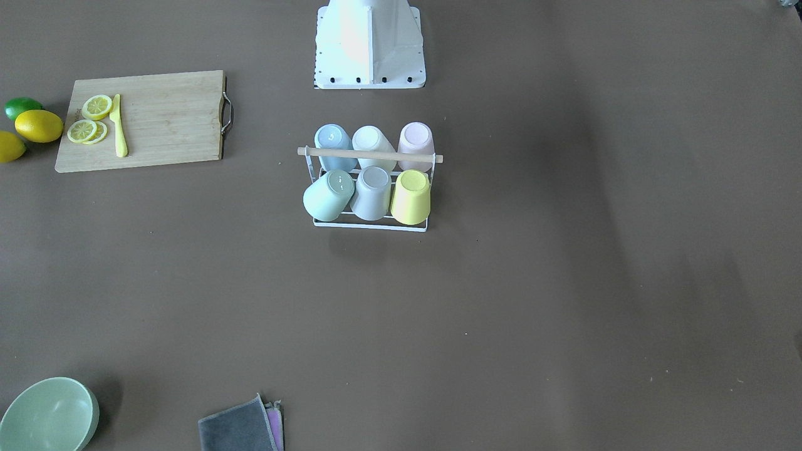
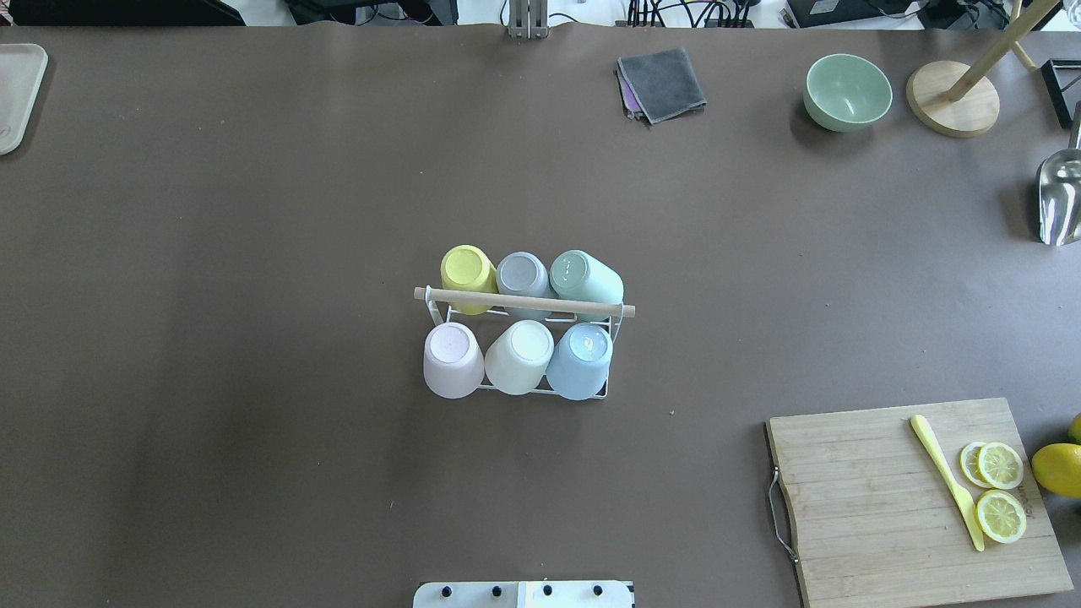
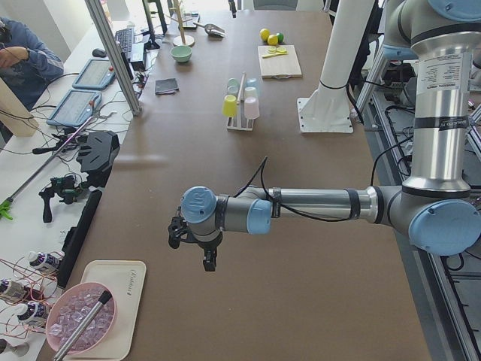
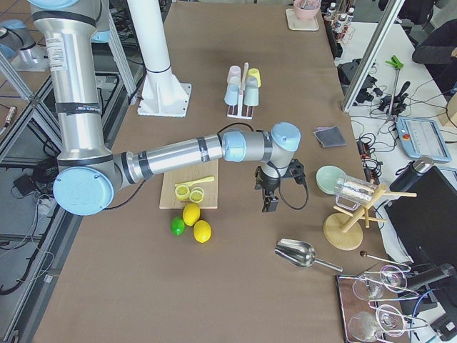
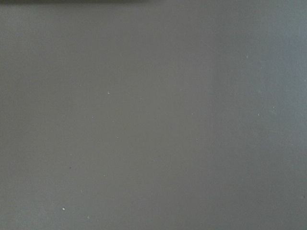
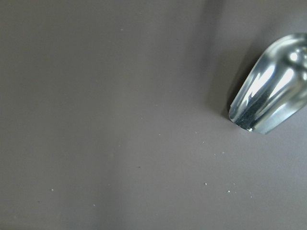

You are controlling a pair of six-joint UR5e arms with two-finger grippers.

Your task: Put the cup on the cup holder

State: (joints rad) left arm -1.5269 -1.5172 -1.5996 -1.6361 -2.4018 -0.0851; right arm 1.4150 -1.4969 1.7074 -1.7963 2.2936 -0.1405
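Observation:
The cup holder (image 1: pixel 369 155) is a white wire rack with a wooden rod, at the table's middle; it also shows in the overhead view (image 2: pixel 524 301). Several pastel cups sit upside down on its pegs, among them a yellow cup (image 1: pixel 411 196), a mint cup (image 1: pixel 328 195) and a pink cup (image 2: pixel 453 359). My left gripper (image 3: pixel 195 250) hangs over bare table far from the rack; I cannot tell if it is open or shut. My right gripper (image 4: pixel 271 196) hangs past the cutting board, far from the rack; I cannot tell its state either. Neither holds anything I can see.
A wooden cutting board (image 2: pixel 887 507) carries lemon slices (image 2: pixel 1000 490) and a yellow knife (image 2: pixel 946 481). Lemons (image 1: pixel 39 125) lie beside it. A green bowl (image 2: pixel 847 91), a grey cloth (image 2: pixel 661 82), a metal scoop (image 6: pixel 271 93) and a wooden stand (image 2: pixel 953 108) are at the far right.

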